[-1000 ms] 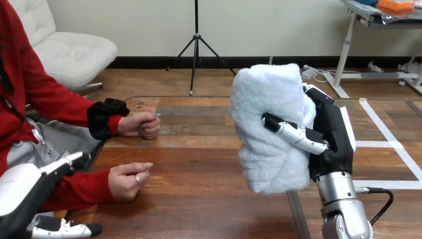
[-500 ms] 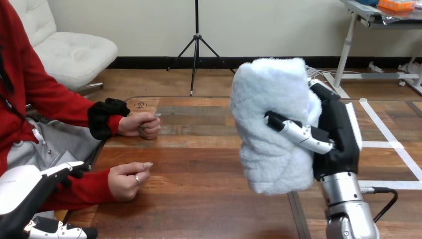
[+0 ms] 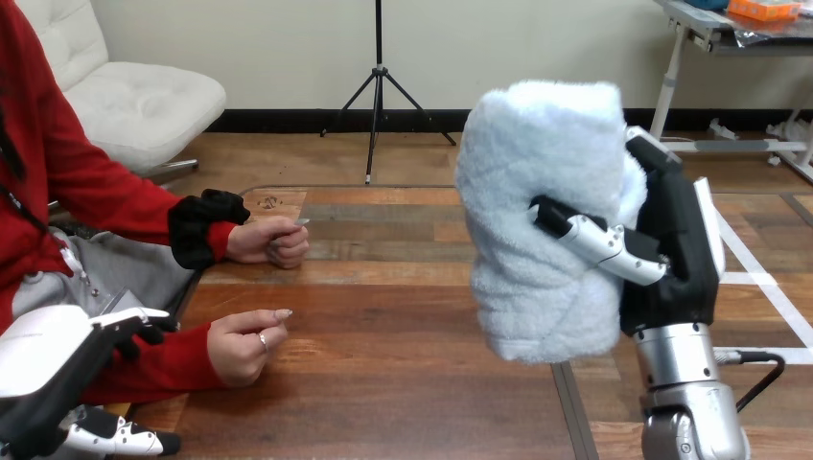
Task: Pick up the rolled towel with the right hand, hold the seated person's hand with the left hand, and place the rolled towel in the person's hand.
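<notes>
The right hand (image 3: 676, 249) grips the towel (image 3: 542, 211) upright, thumb and fingers curled round the roll, which is held up over the table (image 3: 383, 383) at the view's right. The left hand (image 3: 43, 359) sits at the lower left corner, fingers loosely extended and holding nothing, near the person's nearer hand (image 3: 244, 345) but not touching it. The person's farther hand (image 3: 273, 240) rests loosely closed on the table.

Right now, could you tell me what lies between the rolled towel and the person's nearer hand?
Nothing: in the head view, only bare table separates the rolled towel from the person's nearer hand.
</notes>
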`<move>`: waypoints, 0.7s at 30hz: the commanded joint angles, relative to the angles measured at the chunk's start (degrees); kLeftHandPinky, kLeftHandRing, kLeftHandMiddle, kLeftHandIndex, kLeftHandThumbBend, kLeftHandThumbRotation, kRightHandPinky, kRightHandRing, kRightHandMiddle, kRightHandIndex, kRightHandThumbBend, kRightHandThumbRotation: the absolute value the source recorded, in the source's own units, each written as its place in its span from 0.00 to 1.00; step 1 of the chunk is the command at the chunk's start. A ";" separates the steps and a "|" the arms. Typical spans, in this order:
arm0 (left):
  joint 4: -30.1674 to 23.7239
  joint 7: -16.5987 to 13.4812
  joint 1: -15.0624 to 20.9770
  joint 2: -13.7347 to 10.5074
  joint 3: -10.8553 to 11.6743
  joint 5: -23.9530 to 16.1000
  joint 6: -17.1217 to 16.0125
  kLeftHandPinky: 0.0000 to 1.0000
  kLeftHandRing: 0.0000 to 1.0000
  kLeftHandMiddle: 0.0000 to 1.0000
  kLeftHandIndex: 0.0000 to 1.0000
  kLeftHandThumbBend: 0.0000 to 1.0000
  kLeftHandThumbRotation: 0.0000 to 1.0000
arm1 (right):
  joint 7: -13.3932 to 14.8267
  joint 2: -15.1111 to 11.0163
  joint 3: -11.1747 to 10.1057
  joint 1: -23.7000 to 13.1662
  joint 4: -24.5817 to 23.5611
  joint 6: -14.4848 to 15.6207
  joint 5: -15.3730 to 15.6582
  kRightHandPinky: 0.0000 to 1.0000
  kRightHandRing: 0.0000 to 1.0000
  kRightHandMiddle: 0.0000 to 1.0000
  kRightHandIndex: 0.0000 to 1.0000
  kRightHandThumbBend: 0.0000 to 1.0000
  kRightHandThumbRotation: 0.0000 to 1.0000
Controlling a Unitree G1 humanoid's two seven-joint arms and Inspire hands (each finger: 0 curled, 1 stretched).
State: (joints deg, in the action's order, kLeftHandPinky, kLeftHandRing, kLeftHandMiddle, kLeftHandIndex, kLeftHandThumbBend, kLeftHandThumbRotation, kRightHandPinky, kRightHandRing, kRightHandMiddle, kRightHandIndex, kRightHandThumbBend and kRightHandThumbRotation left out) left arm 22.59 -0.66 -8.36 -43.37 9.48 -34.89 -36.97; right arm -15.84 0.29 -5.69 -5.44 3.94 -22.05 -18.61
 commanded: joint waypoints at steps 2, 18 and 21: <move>-2.80 -1.54 3.12 -1.83 -1.70 -1.90 1.48 0.59 0.66 0.71 0.74 1.00 0.11 | 0.46 1.14 1.43 -1.34 -6.40 1.51 -1.38 0.31 0.38 0.45 0.45 0.82 0.00; -4.69 -5.66 3.64 -1.41 -3.41 -6.35 4.51 0.57 0.65 0.69 0.72 1.00 0.02 | -0.01 1.11 2.87 0.81 -11.77 4.17 -3.86 0.32 0.38 0.45 0.45 0.80 0.00; -4.49 -6.91 3.84 -1.31 -3.73 -7.02 4.78 0.58 0.66 0.70 0.72 1.00 0.03 | 0.02 1.19 3.03 1.05 -12.48 4.62 -4.33 0.33 0.39 0.45 0.45 0.80 0.00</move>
State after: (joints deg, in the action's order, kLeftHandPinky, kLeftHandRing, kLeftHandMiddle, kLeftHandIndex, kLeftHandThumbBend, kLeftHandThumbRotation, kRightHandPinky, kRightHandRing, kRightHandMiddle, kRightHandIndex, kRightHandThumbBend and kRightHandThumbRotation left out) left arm 20.09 -5.03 -7.62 -43.44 6.83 -41.05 -32.82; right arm -15.73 0.35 -2.97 -2.92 -4.38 -17.42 -21.27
